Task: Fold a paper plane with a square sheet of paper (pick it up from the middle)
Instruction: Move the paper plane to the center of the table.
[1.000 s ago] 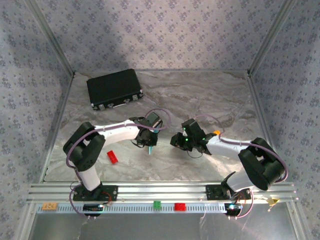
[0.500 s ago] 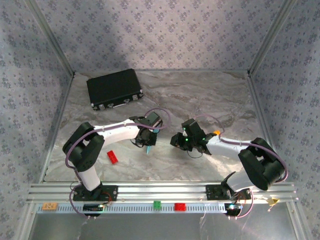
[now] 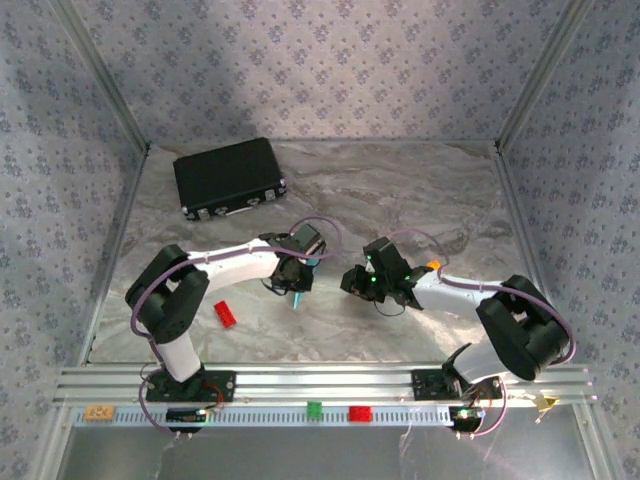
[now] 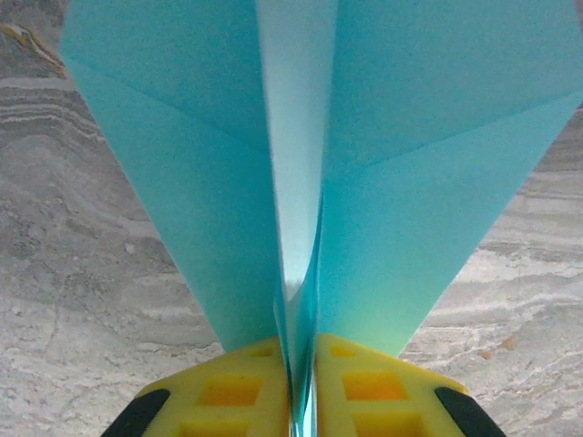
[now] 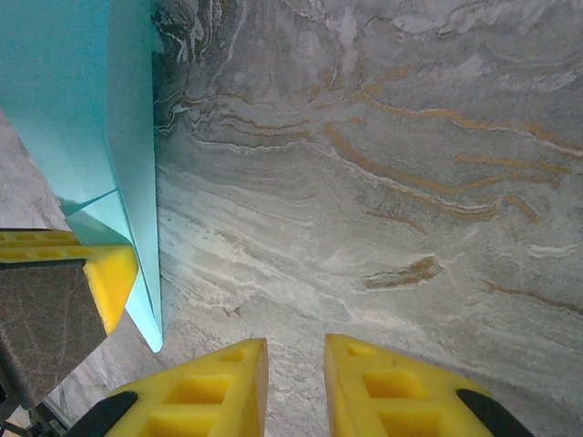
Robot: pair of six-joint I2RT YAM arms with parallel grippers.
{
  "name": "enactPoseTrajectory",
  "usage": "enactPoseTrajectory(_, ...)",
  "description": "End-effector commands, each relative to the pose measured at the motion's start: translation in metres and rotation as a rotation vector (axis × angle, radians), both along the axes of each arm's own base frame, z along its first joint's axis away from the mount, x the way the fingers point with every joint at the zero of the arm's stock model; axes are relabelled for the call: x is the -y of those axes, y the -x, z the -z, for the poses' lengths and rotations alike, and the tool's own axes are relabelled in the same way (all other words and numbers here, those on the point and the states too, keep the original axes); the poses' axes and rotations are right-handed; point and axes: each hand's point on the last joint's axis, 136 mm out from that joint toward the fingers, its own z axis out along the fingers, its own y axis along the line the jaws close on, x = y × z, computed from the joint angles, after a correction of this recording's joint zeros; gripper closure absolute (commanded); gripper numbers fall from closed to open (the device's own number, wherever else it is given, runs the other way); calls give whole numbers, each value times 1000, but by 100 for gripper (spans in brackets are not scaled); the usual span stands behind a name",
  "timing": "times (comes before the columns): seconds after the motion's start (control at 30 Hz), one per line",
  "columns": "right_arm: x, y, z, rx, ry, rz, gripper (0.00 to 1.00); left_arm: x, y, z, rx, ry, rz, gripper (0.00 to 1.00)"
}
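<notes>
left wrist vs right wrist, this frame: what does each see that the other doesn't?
Left wrist: the paper plane seen head-on, with its centre crease clamped in the left gripper and a wing spreading to each side. Right wrist: the right gripper, jaws slightly apart with nothing between them, and the plane seen edge-on down to its pointed tip. Both: the blue plane, the left gripper's yellow fingers and the marbled table.

Bright diffuse light, soft shadows, sharp

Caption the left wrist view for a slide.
The left gripper holds the light-blue paper plane by its centre crease, jaws shut, over the marbled table.
</notes>
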Motion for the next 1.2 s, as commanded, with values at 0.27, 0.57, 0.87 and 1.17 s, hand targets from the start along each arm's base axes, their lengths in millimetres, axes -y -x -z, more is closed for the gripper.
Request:
enactPoseTrajectory(0.27,-2,-2,-1,2,5,-15,76,7,-1,-1,-8,6,21,84)
enactPoseTrajectory(0.57,-2,-2,0,-1,7,-15,76,10,-1,1,-7,15,29,84)
enactPoseTrajectory(0.87,-1,-3,-1,1,7,-14,76,10,-1,5,-9,13,29,83)
enactPoseTrajectory(1.17,-2,-2,-1,-1,6,-14,76,9,-1,8,-8,1,29,83)
